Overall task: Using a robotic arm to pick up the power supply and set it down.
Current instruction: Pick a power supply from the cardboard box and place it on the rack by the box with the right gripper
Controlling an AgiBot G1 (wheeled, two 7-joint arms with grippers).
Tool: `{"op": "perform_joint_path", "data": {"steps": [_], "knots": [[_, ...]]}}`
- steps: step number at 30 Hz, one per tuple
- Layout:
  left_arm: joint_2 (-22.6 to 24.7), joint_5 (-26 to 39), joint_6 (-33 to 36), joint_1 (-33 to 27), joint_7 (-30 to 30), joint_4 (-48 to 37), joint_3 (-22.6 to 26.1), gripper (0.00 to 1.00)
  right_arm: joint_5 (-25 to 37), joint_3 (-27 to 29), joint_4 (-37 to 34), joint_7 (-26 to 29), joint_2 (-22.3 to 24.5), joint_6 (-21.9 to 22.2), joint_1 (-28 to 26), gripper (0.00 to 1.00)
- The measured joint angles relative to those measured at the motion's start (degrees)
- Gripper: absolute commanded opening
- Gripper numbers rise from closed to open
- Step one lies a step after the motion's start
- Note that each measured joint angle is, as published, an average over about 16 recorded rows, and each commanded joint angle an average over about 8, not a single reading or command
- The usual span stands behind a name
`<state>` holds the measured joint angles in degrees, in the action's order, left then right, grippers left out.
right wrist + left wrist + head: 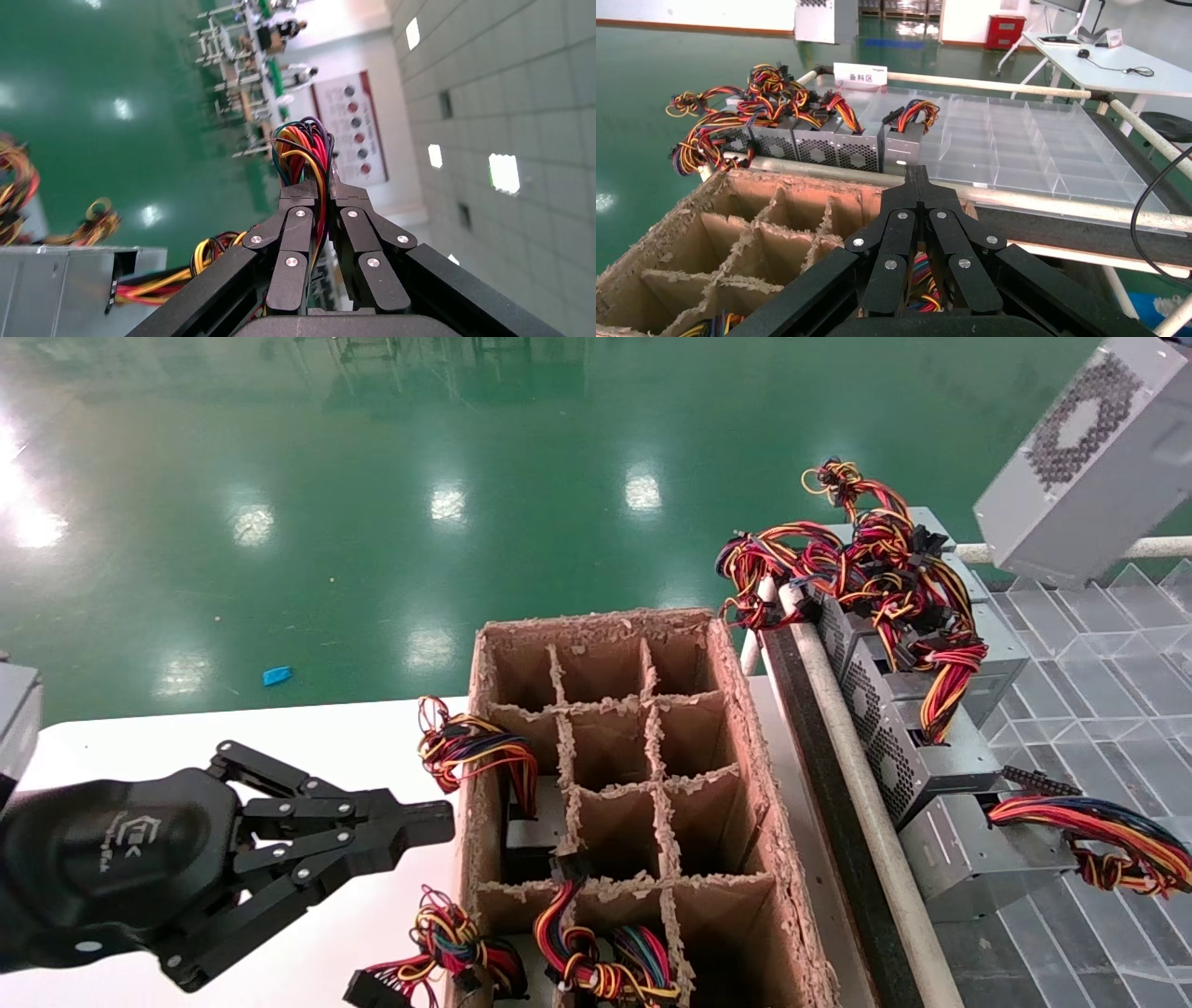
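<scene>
My left gripper (438, 823) hangs well above the white table (186, 738), just beside the left wall of the cardboard box (726, 728), with its fingers pressed together and nothing between them. My left wrist view confirms this: the left gripper's tips (917, 175) meet in a closed line above the box's torn rim (772, 184).

My right gripper (320, 184) is closed on a bundle of red, yellow and black wires (303, 149) that rises between its fingers. The power supply (1085, 458) hangs raised and tilted at the upper right of the head view, above the clear tray (1099, 663), its round fan grille facing the camera. In the right wrist view a grey metal face of the power supply (56, 288) lies beside the gripper, with wires running from it toward the fingers.

The cardboard box stands on the table, split by grid dividers. Its far cells show bare cardboard; the near cells hold wire bundles (596, 961), and another bundle (466, 747) spills over the left wall.

To the right of the box, behind a white rail (866, 803), a row of other power supplies (894, 747) stands on the clear tray, their tangled wires (875, 570) heaped on top. One further unit (978, 859) lies nearer, with its wires (1099, 840) trailing across the tray.
</scene>
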<state>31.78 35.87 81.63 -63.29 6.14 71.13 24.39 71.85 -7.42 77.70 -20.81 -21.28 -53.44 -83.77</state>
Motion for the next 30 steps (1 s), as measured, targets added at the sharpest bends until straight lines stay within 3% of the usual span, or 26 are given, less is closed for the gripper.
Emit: {"op": "perform_joint_path", "data": {"steps": [10, 30], "knots": [[0.00, 0.00, 0.00, 0.00, 0.00, 0.00, 0.00, 0.00, -4.19, 4.22, -0.06, 1.21, 6.92, 0.17, 10.50, 0.00], [0.00, 0.00, 0.00, 0.00, 0.00, 0.00, 0.00, 0.00, -11.29, 11.57, -1.60, 2.41, 15.54, -6.58, 28.49, 0.00]]}}
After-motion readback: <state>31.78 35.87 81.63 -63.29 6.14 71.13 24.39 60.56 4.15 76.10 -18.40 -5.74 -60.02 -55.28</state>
